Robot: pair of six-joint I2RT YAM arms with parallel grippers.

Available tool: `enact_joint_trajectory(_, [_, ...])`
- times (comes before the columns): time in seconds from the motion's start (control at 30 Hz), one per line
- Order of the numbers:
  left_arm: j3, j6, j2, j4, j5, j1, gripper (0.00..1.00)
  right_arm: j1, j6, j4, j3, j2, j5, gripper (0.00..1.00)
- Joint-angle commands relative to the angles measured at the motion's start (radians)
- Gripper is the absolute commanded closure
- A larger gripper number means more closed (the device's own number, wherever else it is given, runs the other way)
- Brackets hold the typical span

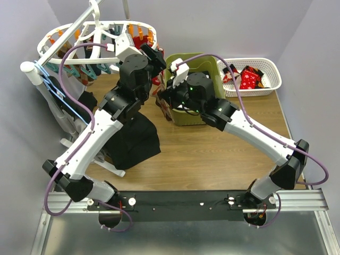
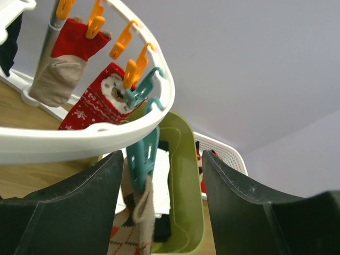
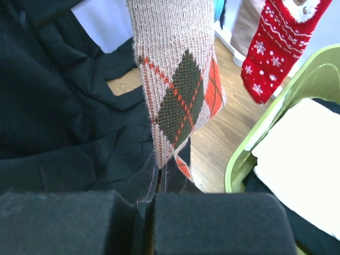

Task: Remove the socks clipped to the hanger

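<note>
- Wooden table [image 1: 212, 149]: only the overhead view shows it whole, with the left arm reaching to its far left and the right arm to the middle of its far side.
- Large white plastic oval drying hanger [image 1: 44, 51]: it stands at the far left corner. The left wrist view shows its rim [image 2: 79, 139] from below, with orange clips and teal clips along it.
- Big black garment [image 1: 135, 141]: it is heaped under the left arm and fills the left half of the right wrist view [image 3: 58, 106].
- Olive-green plastic bin [image 1: 204, 65]: it sits right of the hanger. Both wrist views show the folded white cloth [image 3: 303, 154] inside it.
- White mesh basket [image 1: 249, 60]: at the far right, holding red patterned socks [image 1: 248, 78]. Their pattern is too small to make out.
- Left gripper [image 2: 162, 170]: fingers spread wide and holding nothing, raised just under the hanger rim. One teal clip [image 2: 143, 159] hangs between them in view.
- Right gripper [image 3: 154, 199]: pads pressed together, with the pointed toe of the beige argyle sock [image 3: 175, 79] drawn into the seam. From overhead this grip is hidden by the wrist.
- That sock hangs from the teal clip [image 2: 141, 212].
- Red snowflake sock with a bear face [image 2: 98, 103]: clipped to the hanger, also seen beside the bin [image 3: 276, 48].
- Red-and-beige sock [image 2: 58, 69]: held by an orange clip [image 2: 95, 21].
</note>
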Motion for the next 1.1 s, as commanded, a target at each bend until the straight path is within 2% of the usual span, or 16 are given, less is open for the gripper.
enact_joint_trajectory(0.0, [0.053, 0.037, 0.043, 0.021, -0.108, -0.017, 0.31, 0.024, -0.028, -0.018, -0.019, -0.044, 0.060, 0.99])
enact_joint_trajectory(0.33, [0.066, 0.117, 0.083, 0.044, -0.152, -0.023, 0.36, 0.034, -0.042, -0.014, -0.030, -0.062, 0.076, 0.99])
enact_joint_trajectory(0.43, [0.069, 0.141, 0.086, 0.055, -0.160, -0.025, 0.48, 0.036, -0.042, -0.012, -0.031, -0.067, 0.080, 0.99])
enact_joint_trajectory(0.47, [0.069, 0.147, 0.088, 0.056, -0.162, -0.025, 0.57, 0.039, -0.045, -0.012, -0.031, -0.067, 0.081, 0.99])
enact_joint_trajectory(0.53, [0.070, 0.155, 0.088, 0.059, -0.165, -0.025, 0.67, 0.041, -0.045, -0.014, -0.034, -0.069, 0.086, 0.99])
enact_joint_trajectory(0.57, [0.070, 0.157, 0.086, 0.059, -0.165, -0.025, 0.86, 0.041, -0.045, -0.014, -0.039, -0.072, 0.090, 0.99])
enact_joint_trajectory(0.63, [0.064, 0.155, 0.080, 0.065, -0.163, -0.026, 0.99, 0.041, -0.048, -0.008, -0.048, -0.076, 0.098, 0.99])
enact_joint_trajectory(0.87, [0.032, 0.172, 0.049, 0.102, -0.099, -0.026, 1.00, 0.039, -0.039, 0.002, -0.113, -0.095, 0.191, 0.99])
enact_joint_trajectory(0.93, [0.001, 0.186, 0.024, 0.133, -0.070, -0.028, 1.00, 0.038, -0.039, -0.006, -0.128, -0.098, 0.269, 0.99])
enact_joint_trajectory(1.07, [-0.060, 0.250, -0.026, 0.185, 0.063, -0.026, 1.00, -0.030, -0.022, -0.040, -0.107, -0.093, 0.323, 0.99])
